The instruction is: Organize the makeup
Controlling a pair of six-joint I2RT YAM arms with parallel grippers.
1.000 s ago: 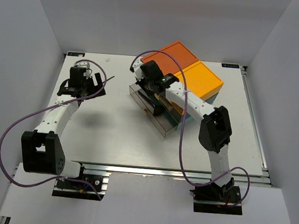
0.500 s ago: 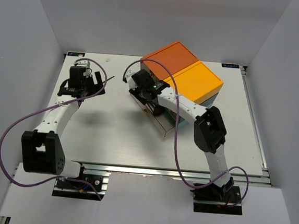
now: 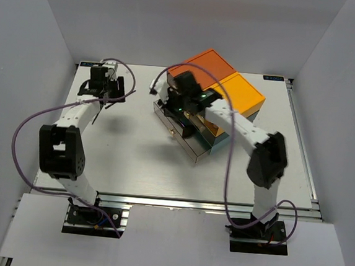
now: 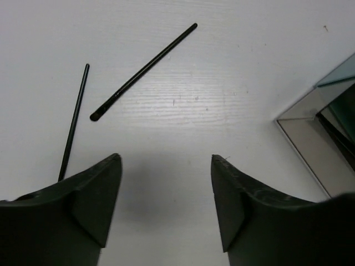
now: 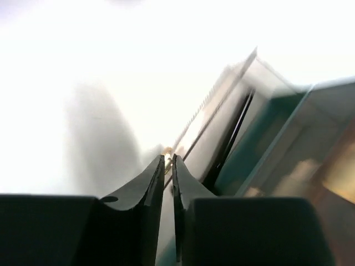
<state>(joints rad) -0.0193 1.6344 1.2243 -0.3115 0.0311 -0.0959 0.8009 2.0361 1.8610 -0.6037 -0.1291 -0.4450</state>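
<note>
Two thin black makeup sticks lie on the white table in the left wrist view, a longer one and a thinner one to its left. My left gripper is open and empty just short of them, at the far left of the table. My right gripper is over the open drawer of the box. Its jaws are nearly shut above a small gold knob at the drawer's front. A black stick lies inside the drawer. Sponges, compact and tube are not clearly visible.
The big drawer box with orange and yellow tops stands at the back middle, and its mirrored drawer juts toward the table's centre. A corner of that drawer shows at the right of the left wrist view. White walls enclose the table.
My left arm has swung toward the back, bringing its gripper over the sticks. My right gripper shifted left along the drawer, then back to its front.
</note>
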